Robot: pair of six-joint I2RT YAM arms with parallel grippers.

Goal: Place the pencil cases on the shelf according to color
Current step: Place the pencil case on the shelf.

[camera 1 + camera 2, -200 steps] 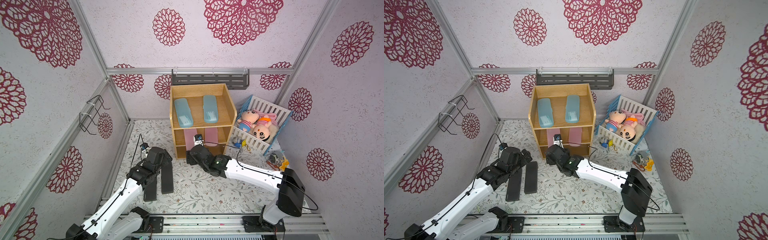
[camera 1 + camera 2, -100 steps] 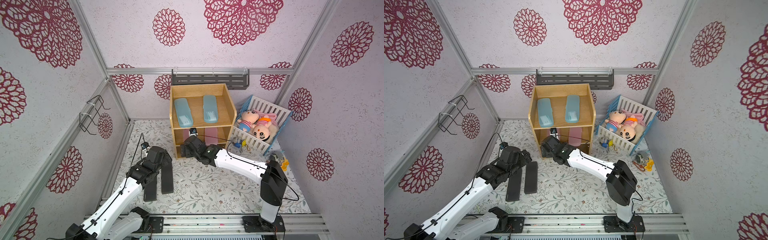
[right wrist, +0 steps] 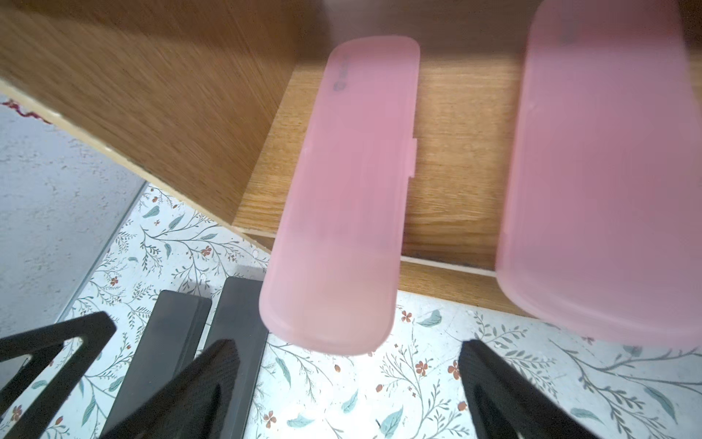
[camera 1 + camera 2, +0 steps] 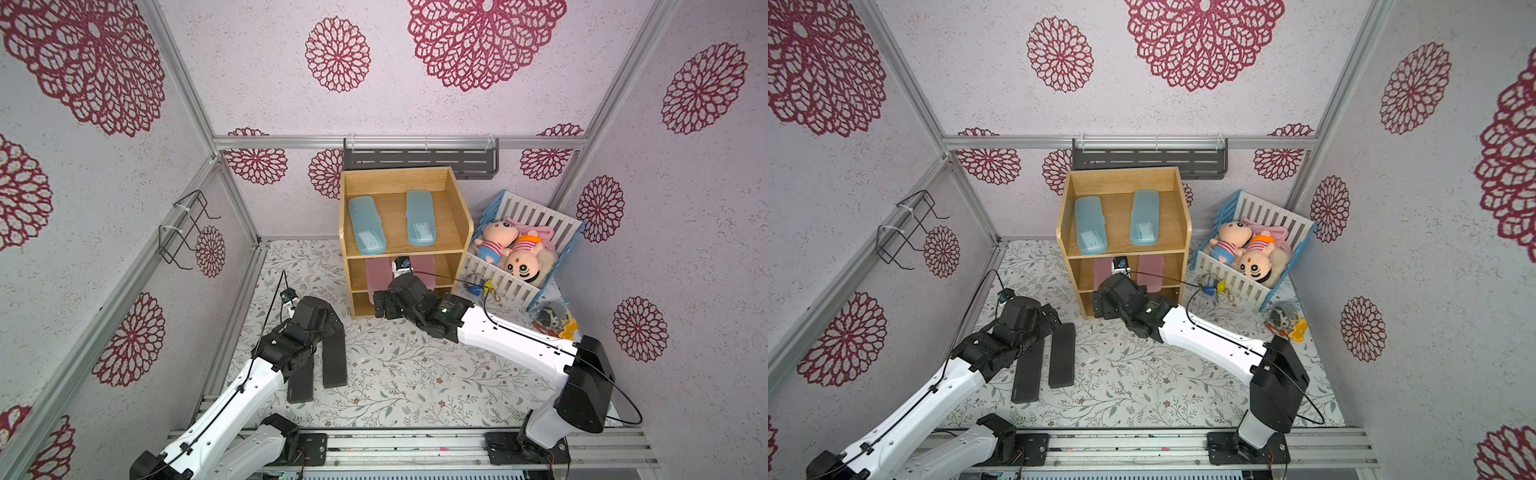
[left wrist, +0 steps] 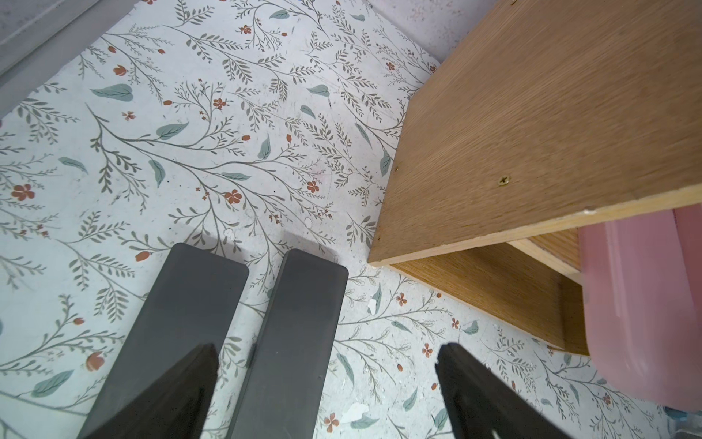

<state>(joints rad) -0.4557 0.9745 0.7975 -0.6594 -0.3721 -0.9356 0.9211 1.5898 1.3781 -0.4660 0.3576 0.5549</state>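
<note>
Stock on shelf (image 4: 403, 254): you have four of six pencil cases filed, by my count.

- **Top tier:** first blue case (image 4: 366, 225) and second blue case (image 4: 420, 217), translucent, white-labelled, lying apart.
- **Middle tier:** first pink case (image 3: 349, 197) and second pink case (image 3: 604, 171), frosted, rounded ends overhanging the front edge.
- **Outstanding:** first black case (image 4: 334, 357) and second black case (image 4: 302, 380), matte, flat on the floor before the shelf, close side by side. The bottom tier is presumably theirs.
- **Right gripper (image 3: 347, 361):** jaws wide and empty, just off the first pink case's end.
- **Left gripper (image 5: 328, 349):** jaws wide and empty, above the black pair.
</note>
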